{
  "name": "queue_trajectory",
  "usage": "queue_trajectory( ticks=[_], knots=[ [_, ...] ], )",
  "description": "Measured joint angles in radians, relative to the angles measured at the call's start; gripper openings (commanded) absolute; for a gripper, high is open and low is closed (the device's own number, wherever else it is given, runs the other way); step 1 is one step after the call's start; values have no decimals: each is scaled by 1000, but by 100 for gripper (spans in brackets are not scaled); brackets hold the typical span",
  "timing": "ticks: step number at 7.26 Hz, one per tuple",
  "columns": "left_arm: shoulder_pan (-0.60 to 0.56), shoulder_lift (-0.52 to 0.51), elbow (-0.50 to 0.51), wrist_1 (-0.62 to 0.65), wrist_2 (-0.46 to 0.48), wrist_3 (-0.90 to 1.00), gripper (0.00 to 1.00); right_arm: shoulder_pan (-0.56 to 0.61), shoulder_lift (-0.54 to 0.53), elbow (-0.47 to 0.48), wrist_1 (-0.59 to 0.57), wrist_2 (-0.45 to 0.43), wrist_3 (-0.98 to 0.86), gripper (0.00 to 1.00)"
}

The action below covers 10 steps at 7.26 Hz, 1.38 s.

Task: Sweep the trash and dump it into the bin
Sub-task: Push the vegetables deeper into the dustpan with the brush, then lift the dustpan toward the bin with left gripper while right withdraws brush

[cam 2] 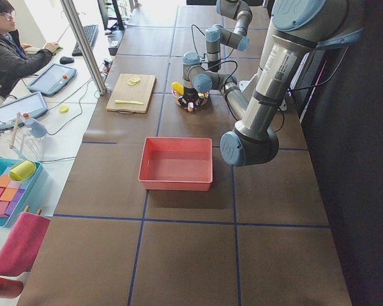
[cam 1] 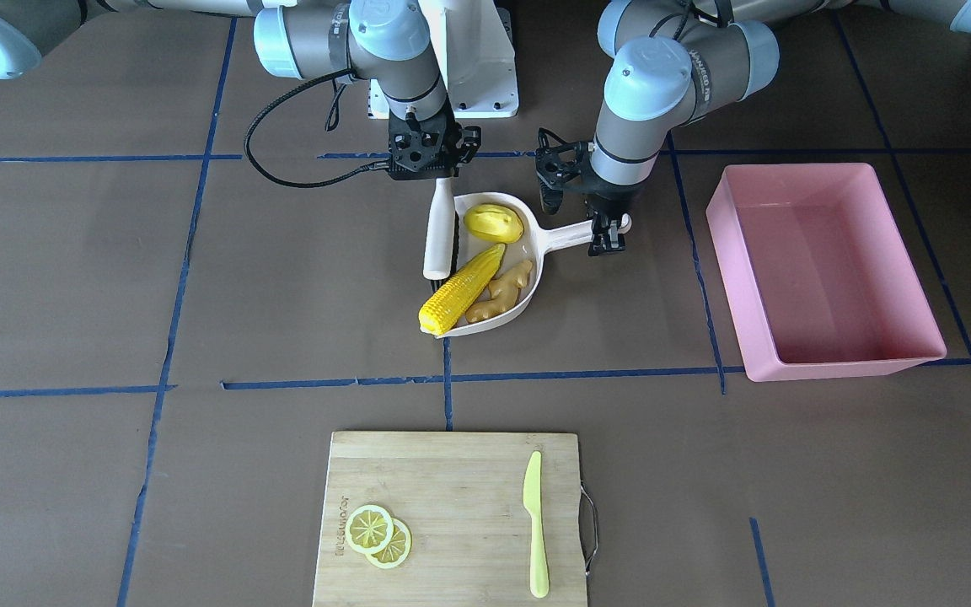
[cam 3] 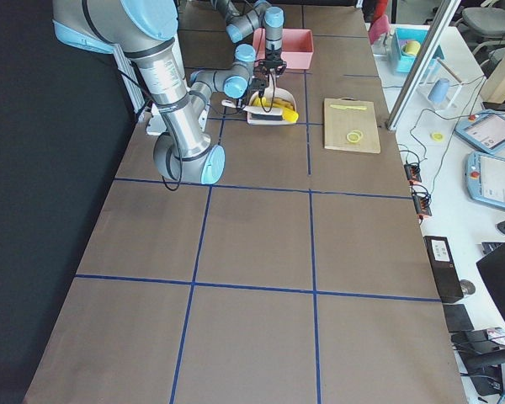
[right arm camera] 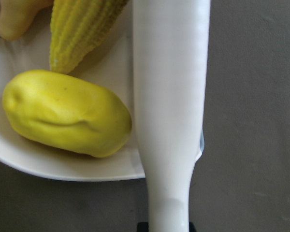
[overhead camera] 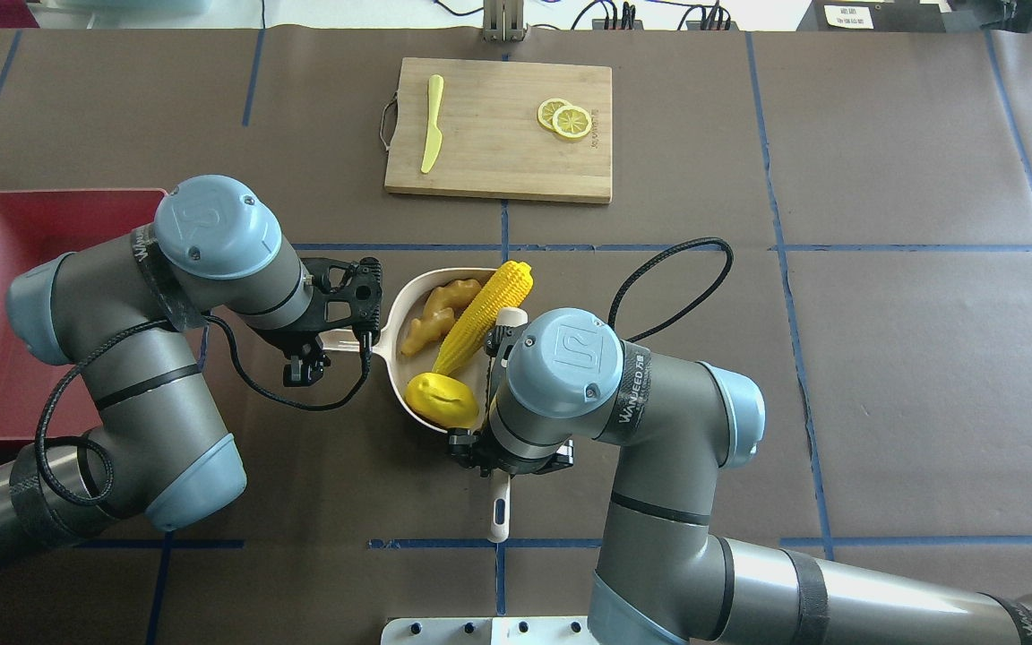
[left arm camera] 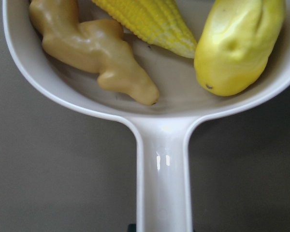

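Observation:
The cream-white dustpan lies mid-table and holds all the trash: the corn cob, the yellow potato-like lump and the ginger root. The corn's tip hangs over the pan's open lip. My left gripper is shut on the dustpan's handle. My right gripper is shut on a white brush that stands along the pan's side, next to the lump. The pink bin stands empty on my left, apart from the pan.
A wooden cutting board with two lemon slices and a yellow-green knife lies at the far side of the table. Blue tape lines cross the brown table cover. An operator sits at a side desk.

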<state>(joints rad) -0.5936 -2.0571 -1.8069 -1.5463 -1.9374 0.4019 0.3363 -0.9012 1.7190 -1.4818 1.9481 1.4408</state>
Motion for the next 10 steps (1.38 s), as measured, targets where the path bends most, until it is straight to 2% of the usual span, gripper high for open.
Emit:
queue_trajectory(
  ticks=[7, 10],
  knots=[
    [0, 1, 3, 0, 0, 0, 0, -26, -21, 178, -230, -59, -61, 0],
    [-1, 2, 2, -2, -1, -5, 0, -1, -103, 225, -285, -60, -210, 0]
  ],
)
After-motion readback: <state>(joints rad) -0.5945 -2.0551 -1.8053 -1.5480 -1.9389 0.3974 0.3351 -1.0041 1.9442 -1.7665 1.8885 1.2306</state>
